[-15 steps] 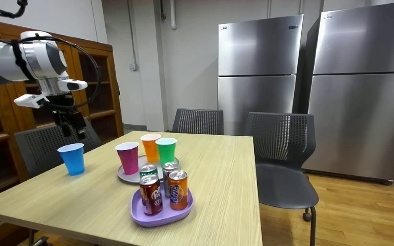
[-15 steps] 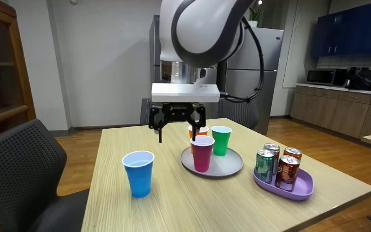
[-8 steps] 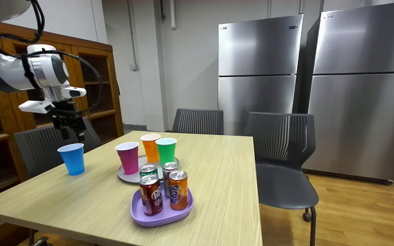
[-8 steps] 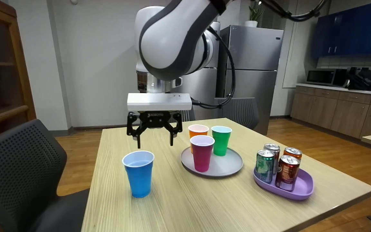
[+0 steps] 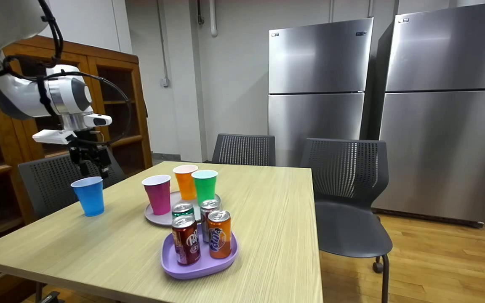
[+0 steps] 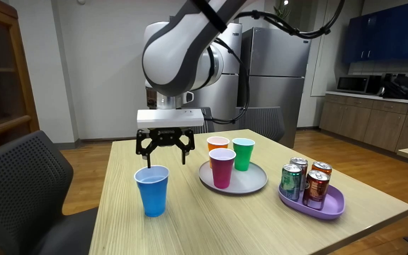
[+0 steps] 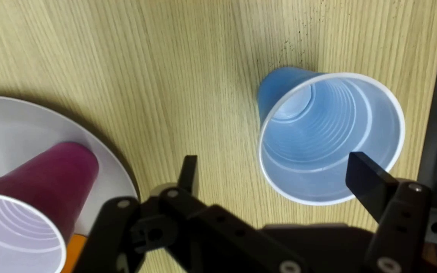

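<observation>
My gripper [image 6: 166, 165] stands open with nothing gripped, low above the table close to the blue cup [image 6: 153, 194]. The cup is upright, white inside, and its near surroundings are bare wood. Seen in the wrist view, one finger [image 7: 370, 182] overlaps the rim of the blue cup [image 7: 298, 132], while the opposite finger [image 7: 188, 174] hangs over wood between that cup and the plate. Whether a fingertip touches the rim I cannot tell. A magenta cup [image 6: 221, 171], a green cup [image 6: 243, 156] and an orange cup [image 5: 185, 183] stand on a grey plate [image 6: 253, 184].
A purple tray [image 5: 192, 271] carries several soda cans, including a Dr Pepper can [image 5: 185, 242] and a Fanta can [image 5: 219, 235]. Dark chairs [image 6: 20, 184] surround the wooden table [image 5: 276, 235]. A glass-fronted cabinet [image 5: 118, 97] and two steel fridges [image 5: 318, 63] stand behind.
The arm has come down and, in an exterior view, shifted left from beside the magenta cup to the blue cup. The jaws have stayed open. Cups, plate and tray have not moved.
</observation>
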